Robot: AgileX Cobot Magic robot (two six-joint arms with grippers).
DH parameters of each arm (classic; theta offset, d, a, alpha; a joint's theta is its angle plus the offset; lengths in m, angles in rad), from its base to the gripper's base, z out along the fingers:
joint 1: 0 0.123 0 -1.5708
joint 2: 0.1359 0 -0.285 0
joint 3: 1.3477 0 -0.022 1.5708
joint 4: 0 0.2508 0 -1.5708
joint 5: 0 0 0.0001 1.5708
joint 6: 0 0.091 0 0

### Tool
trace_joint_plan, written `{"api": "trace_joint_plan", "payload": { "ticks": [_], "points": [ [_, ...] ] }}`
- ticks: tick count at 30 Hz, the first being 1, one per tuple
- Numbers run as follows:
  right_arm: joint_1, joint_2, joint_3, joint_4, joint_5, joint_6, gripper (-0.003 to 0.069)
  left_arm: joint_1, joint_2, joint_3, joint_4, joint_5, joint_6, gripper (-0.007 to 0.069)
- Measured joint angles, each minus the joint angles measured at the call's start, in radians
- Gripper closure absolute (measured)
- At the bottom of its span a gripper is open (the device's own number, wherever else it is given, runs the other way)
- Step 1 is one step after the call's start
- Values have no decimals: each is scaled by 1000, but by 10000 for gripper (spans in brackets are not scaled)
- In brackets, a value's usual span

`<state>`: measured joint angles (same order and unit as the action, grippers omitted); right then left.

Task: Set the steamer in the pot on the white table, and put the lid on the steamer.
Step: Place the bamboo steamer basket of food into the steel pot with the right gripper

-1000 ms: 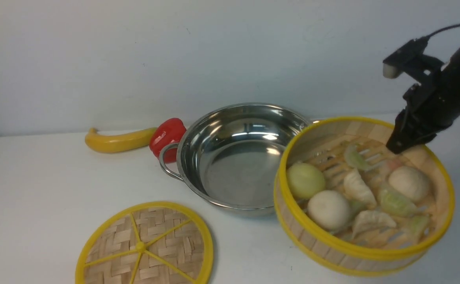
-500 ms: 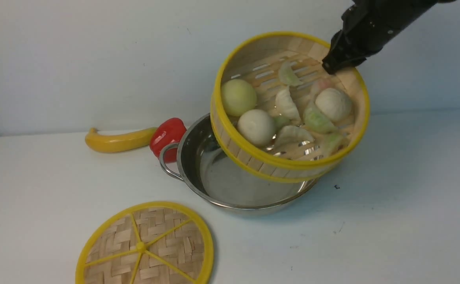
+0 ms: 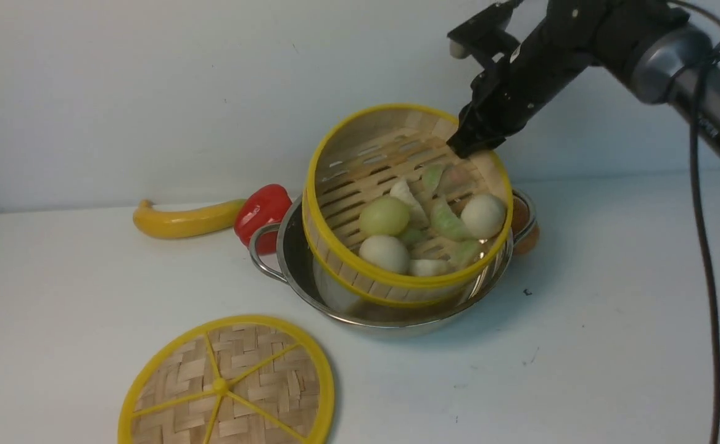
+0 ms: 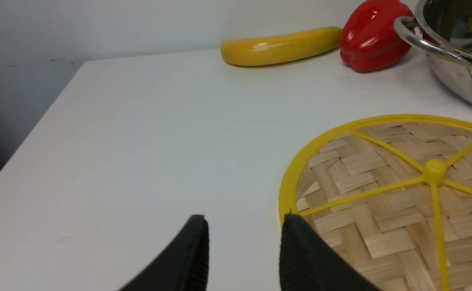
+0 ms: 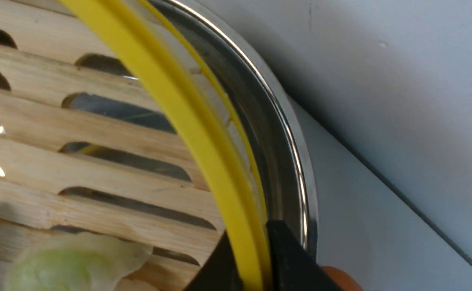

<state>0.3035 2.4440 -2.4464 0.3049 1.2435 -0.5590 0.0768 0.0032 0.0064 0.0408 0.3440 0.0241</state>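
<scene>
Pale wall backs the white table (image 3: 612, 370), on which the pot (image 3: 390, 324) stands. We find the steamer (image 3: 347, 185) partly inside the pot and tilted: its near edge sits low within the pot, and its far edge is raised above the pot rim. The right gripper (image 3: 467, 145) is clenched on that raised far rim, one finger inside the wall and one outside. The toy food (image 3: 421, 228) lies bunched at the low side. We judge that a release at this tilt lets the steamer drop and jolt, or lodge askew on the pot rim. The narrow pinch may also slip. The lid (image 3: 227, 382) lies flat on the table, nearer the robot than the pot. The left gripper (image 4: 244, 246) hangs at the lid edge farthest from the pot, jaws apart and empty.
</scene>
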Motion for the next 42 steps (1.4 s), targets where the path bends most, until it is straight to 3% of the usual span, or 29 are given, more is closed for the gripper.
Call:
{"api": "trace_joint_plan", "payload": {
  "ticks": [23, 28, 38, 42],
  "points": [
    [20, 106, -15, -30, -34, 9, 608, 0, 0, 0, 0, 0, 0, 383],
    [20, 106, -15, -34, -42, 3, 581, 0, 0, 0, 0, 0, 0, 383],
    [20, 106, -25, -19, -83, -4, 186, 0, 0, 0, 0, 0, 0, 383],
    [20, 91, -71, -26, -135, 32, 153, 0, 0, 0, 0, 0, 0, 383]
  ]
}}
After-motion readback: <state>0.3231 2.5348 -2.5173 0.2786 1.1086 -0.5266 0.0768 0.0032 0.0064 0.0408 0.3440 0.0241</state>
